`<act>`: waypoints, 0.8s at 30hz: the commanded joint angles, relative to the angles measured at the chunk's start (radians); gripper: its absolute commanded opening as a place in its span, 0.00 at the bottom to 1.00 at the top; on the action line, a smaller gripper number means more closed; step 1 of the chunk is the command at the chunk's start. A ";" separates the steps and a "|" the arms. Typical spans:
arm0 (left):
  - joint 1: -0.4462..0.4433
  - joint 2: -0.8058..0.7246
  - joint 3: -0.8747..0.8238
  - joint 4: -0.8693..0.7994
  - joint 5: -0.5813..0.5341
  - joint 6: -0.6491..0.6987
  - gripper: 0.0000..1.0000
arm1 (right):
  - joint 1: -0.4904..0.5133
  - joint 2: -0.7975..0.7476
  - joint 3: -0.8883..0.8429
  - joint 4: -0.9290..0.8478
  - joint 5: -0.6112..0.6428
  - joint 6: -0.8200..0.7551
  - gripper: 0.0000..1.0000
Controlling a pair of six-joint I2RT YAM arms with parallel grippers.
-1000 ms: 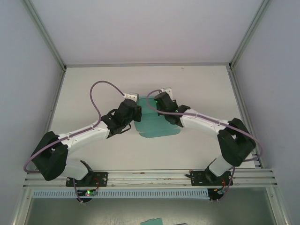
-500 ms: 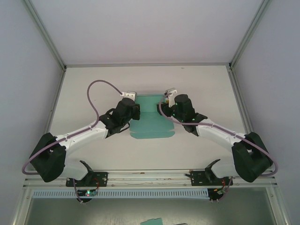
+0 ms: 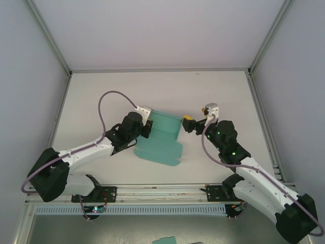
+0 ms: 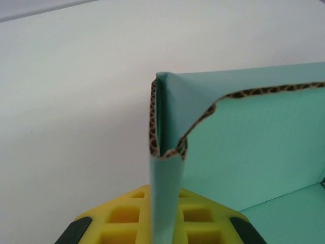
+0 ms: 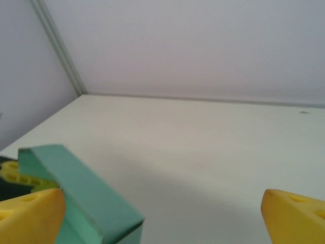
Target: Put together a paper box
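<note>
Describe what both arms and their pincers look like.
The left arm and right arm are white links between bulky black joints, with a lilac cable along each, looping near the wrist. Small green lights glow on the right arm. The left pincer and right pincer have yellow fingers; the left's carry a grid of square pockets and black patches.

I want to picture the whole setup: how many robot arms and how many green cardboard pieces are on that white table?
Robot arms: 2 (left arm, right arm)
Teal paper box: 1
Total: 3
</note>
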 commanded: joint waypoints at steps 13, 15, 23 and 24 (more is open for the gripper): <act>-0.006 0.275 0.464 -0.711 0.326 0.523 0.00 | -0.068 0.111 0.175 -0.479 -0.003 -0.020 0.99; -0.021 0.360 0.530 -0.793 0.220 0.516 0.00 | -0.075 0.089 0.159 -0.503 0.026 -0.023 0.99; -0.099 0.617 0.676 -0.865 -0.157 0.428 0.00 | -0.133 0.009 0.084 -0.523 0.054 0.011 0.98; -0.100 0.650 0.704 -0.883 -0.197 0.413 0.00 | -0.136 0.002 0.083 -0.520 0.051 0.012 0.99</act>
